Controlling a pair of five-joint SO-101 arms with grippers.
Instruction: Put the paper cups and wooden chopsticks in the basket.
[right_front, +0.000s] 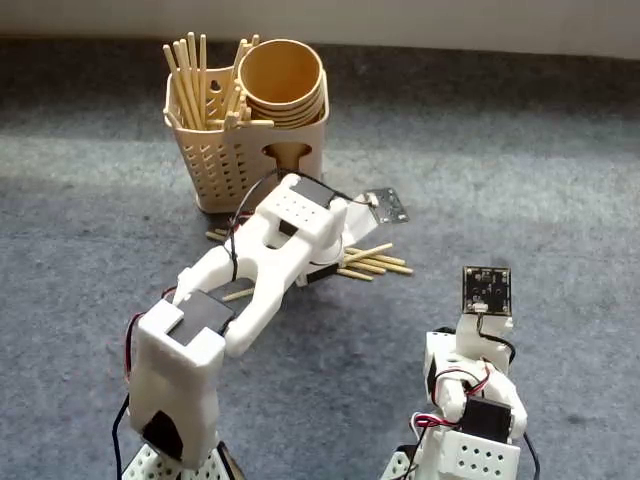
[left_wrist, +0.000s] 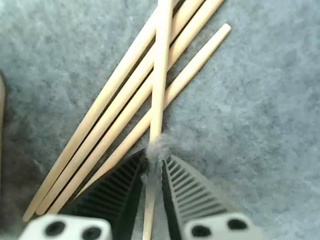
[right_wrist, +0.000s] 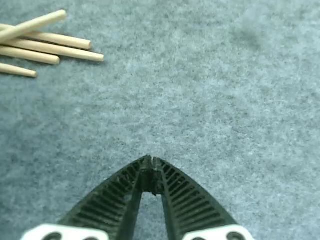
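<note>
Grey carpet lies under everything. At its far side stands the basket, with the cups stacked in one part and a bunch of chopsticks upright in the other. So the cups look done; what remains is the loose pile lying on the carpet in front of the basket.

The left gripper is down among them, its jaws pinched narrow on one stick that lies crossed over several others. I'd say the step in hand is picking up this one. Next it needs a clean lift so the neighbours aren't dragged along, then a swing over to the basket, tipping the stick upright. The sticks are pale, plain wood, slim and round.

The right gripper sits low over bare carpet, off to the side, jaws closed on nothing.
</note>
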